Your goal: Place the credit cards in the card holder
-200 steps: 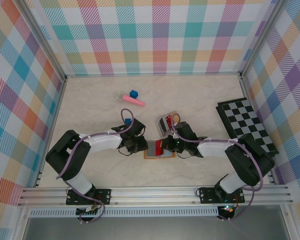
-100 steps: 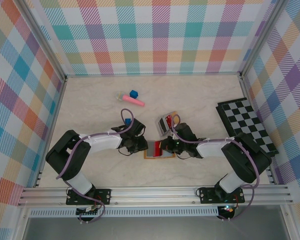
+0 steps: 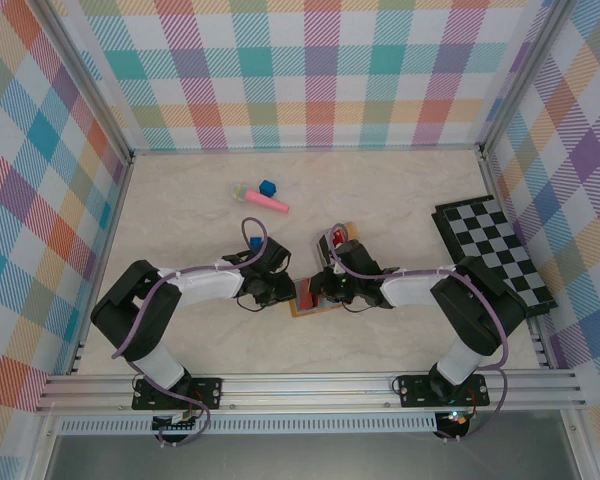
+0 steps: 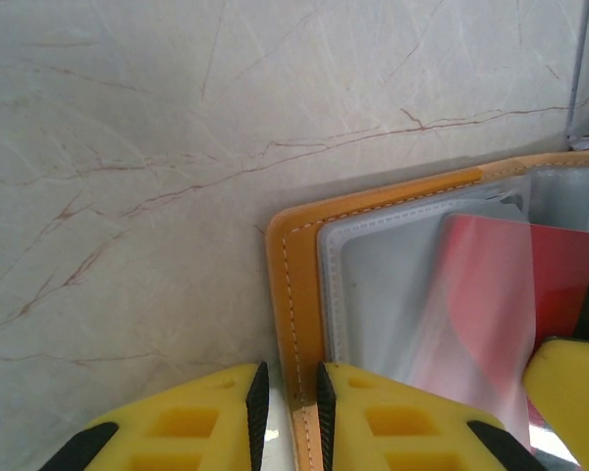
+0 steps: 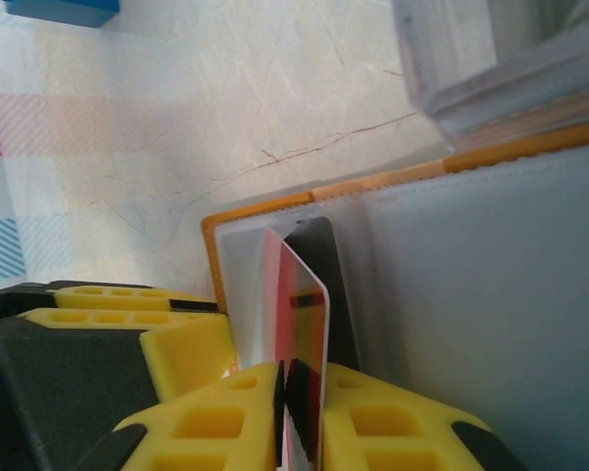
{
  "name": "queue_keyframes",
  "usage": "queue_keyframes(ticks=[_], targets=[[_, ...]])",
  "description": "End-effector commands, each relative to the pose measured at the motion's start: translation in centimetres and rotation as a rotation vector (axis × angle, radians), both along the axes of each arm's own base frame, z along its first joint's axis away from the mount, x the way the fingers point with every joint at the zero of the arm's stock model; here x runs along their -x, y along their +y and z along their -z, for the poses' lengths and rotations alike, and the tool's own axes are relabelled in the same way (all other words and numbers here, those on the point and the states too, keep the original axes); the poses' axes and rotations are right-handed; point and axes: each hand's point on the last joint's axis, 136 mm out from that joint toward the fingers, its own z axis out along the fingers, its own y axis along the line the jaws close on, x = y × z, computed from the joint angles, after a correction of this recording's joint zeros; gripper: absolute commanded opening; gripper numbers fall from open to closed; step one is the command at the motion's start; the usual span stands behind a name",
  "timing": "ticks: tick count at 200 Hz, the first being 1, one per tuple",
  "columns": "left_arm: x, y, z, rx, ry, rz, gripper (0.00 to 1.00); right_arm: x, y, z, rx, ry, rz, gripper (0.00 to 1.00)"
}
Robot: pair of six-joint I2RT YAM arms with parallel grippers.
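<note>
The orange-brown card holder [image 3: 320, 309] lies open on the table between both arms, its clear inner sleeves up [image 4: 393, 285]. My left gripper [image 3: 283, 293] [image 4: 293, 417] is part open around the holder's stitched left edge [image 4: 293, 265]. My right gripper [image 3: 318, 290] [image 5: 299, 417] is shut on a red card [image 5: 309, 314] that stands on its long edge, its front end inside a clear pocket of the holder [image 5: 471, 294]. Through the sleeve that red card [image 4: 530, 285] shows. The rest of the cards [image 3: 336, 238] lie just behind the holder, partly hidden by my right arm.
A pink stick [image 3: 267, 202] and a blue cube [image 3: 268, 187] lie at the back left. Another blue cube [image 3: 254, 241] [image 5: 64, 10] sits beside my left arm. The chequered board [image 3: 495, 250] lies at the right wall.
My right gripper has moved left with the red card, pushing it into the holder's pocket. The right arm now covers more of the card stack. The left gripper has stayed put.
</note>
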Motion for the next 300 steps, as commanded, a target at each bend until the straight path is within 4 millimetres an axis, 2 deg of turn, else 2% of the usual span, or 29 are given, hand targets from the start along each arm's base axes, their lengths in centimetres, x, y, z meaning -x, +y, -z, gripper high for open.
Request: queue_keyframes(ticks=[1,43,108,165,208,232,272,288,300], targets=[[0.9,0.3,1.1,-0.016,0.029,0.009,0.23,1.3,-1.8,1.3,0.129,0.043,-0.015,0.23],[0.8,0.4,1.1,-0.029,0.024,0.011,0.21,1.3,-3.0,1.3,0.230,0.038,-0.042,0.35],[0.3,0.1,1.0,-0.031,0.014,0.018,0.18,-0.1,-2.4,1.4,0.299,0.034,-0.073,0.36],[-0.4,-0.5,1.4,-0.027,0.004,0.032,0.15,-0.6,-1.2,0.6,0.300,0.012,-0.161,0.37],[-1.2,-0.9,1.3,-0.039,-0.018,0.054,0.14,-0.3,1.1,0.2,0.231,0.022,-0.275,0.37],[-1.4,-0.9,1.4,-0.050,-0.022,0.060,0.13,-0.7,1.1,0.0,0.244,0.007,-0.275,0.37],[-1.4,-0.6,1.6,-0.063,-0.024,0.058,0.13,-0.9,0.0,-0.7,0.296,-0.012,-0.244,0.42],[-1.3,-0.6,1.7,-0.066,-0.021,0.058,0.13,-1.1,-0.8,-0.4,0.344,0.003,-0.219,0.44],[-1.3,-0.6,1.8,-0.067,-0.021,0.058,0.13,-1.1,-0.6,-0.2,0.341,0.008,-0.223,0.43]])
